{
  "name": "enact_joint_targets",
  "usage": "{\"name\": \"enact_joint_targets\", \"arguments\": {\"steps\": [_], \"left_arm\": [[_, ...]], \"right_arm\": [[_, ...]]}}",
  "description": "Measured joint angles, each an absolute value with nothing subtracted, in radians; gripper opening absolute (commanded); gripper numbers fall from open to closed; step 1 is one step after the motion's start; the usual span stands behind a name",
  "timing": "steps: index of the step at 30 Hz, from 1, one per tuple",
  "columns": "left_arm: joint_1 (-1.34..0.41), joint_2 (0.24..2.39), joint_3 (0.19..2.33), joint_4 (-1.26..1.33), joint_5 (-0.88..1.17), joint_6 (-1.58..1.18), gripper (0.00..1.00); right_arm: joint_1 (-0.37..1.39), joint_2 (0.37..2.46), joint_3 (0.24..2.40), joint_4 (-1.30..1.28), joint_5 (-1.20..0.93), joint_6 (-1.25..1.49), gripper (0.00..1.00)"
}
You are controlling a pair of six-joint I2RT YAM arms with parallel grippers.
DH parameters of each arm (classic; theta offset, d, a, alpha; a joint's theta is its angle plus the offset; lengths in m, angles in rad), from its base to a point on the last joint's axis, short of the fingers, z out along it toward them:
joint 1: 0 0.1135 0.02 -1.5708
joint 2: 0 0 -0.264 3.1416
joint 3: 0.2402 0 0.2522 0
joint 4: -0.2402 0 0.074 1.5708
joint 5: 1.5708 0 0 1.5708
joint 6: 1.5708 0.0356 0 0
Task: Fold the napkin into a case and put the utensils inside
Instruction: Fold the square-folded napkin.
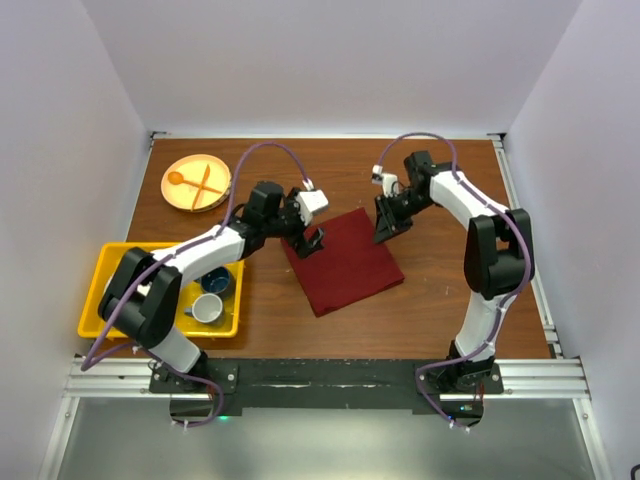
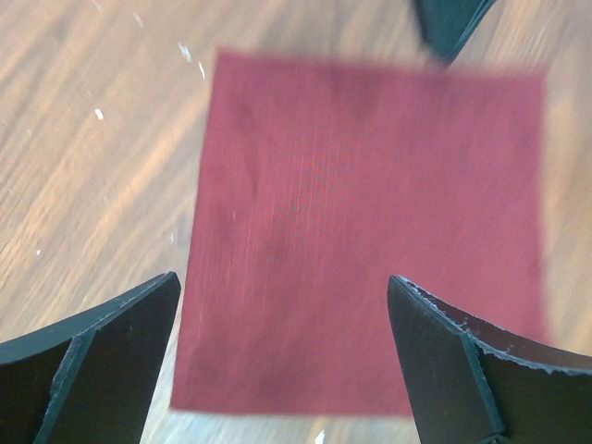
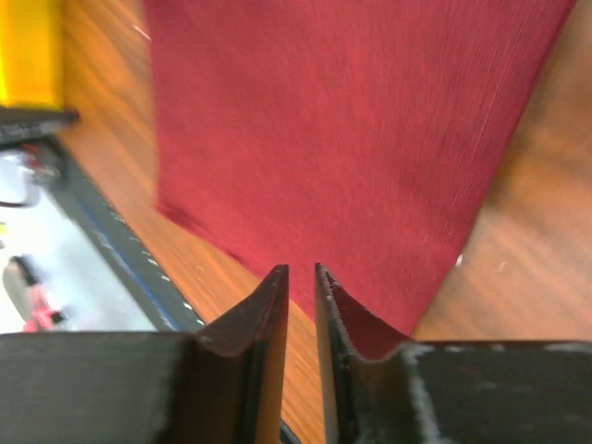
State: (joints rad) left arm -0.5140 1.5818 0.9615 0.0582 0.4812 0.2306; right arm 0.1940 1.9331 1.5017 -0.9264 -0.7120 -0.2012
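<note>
The maroon napkin [image 1: 345, 262] lies flat on the wood table as a squarish piece, turned at an angle. My left gripper [image 1: 308, 242] hovers at its far left corner, and in the left wrist view the cloth [image 2: 370, 231] fills the space beyond the wide open gripper [image 2: 284, 280]. My right gripper [image 1: 388, 232] is at the napkin's far right corner. In the right wrist view its jaws [image 3: 301, 270] stand almost together with only a thin slit and nothing between them, above the cloth [image 3: 351, 120]. The utensils are on the plate, and no case shows.
A yellow bin [image 1: 100, 290] at the left holds a blue cup [image 1: 218, 280] and a white cup [image 1: 207, 308]. A tan plate [image 1: 180, 198] at the back left carries an orange spoon and fork. White walls enclose the table, and a metal rail runs along its near edge.
</note>
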Motion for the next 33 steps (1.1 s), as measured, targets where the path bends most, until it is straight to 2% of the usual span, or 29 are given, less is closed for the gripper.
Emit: {"name": "enact_joint_targets", "arguments": {"steps": [1, 3, 4, 6, 7, 12, 17, 20, 22, 23, 24, 27, 33], "left_arm": [[-0.525, 1.583, 0.957, 0.033, 0.462, 0.288, 0.91], [-0.559, 1.584, 0.937, 0.006, 0.420, 0.391, 0.87], [-0.582, 1.584, 0.926, -0.004, 0.399, 0.440, 0.80], [-0.624, 1.590, 0.917, -0.027, 0.366, 0.515, 0.72], [-0.644, 1.599, 0.918, -0.032, 0.354, 0.547, 0.63], [-0.686, 1.684, 0.939, -0.078, 0.312, 0.647, 0.35], [-0.706, 1.724, 0.939, -0.163, 0.299, 0.734, 0.18], [-0.753, 1.719, 0.938, -0.191, 0.303, 0.770, 0.15], [-0.793, 1.707, 0.927, -0.204, 0.310, 0.771, 0.17], [-0.815, 1.696, 0.916, -0.207, 0.313, 0.770, 0.22], [-0.831, 1.686, 0.907, -0.211, 0.318, 0.766, 0.34], [-0.865, 1.644, 0.875, -0.220, 0.341, 0.739, 0.41], [-0.842, 1.394, 0.744, -0.182, 0.417, 0.728, 0.38]], "right_arm": [[0.208, 1.917, 1.471, -0.921, -0.674, -0.199, 0.14], [0.225, 1.910, 1.428, -0.912, -0.625, -0.192, 0.12], [0.234, 1.910, 1.404, -0.905, -0.599, -0.189, 0.11], [0.241, 1.911, 1.359, -0.897, -0.544, -0.185, 0.10], [0.241, 1.911, 1.341, -0.894, -0.521, -0.184, 0.09], [0.242, 1.924, 1.308, -0.870, -0.421, -0.184, 0.08], [0.245, 1.992, 1.354, -0.856, -0.383, -0.182, 0.09], [0.249, 2.017, 1.396, -0.855, -0.383, -0.184, 0.10], [0.252, 2.024, 1.411, -0.850, -0.384, -0.188, 0.11], [0.252, 2.024, 1.411, -0.847, -0.384, -0.194, 0.12], [0.253, 2.023, 1.411, -0.848, -0.385, -0.202, 0.13], [0.255, 2.014, 1.405, -0.849, -0.400, -0.225, 0.18], [0.257, 1.920, 1.383, -0.871, -0.500, -0.245, 0.20]]}}
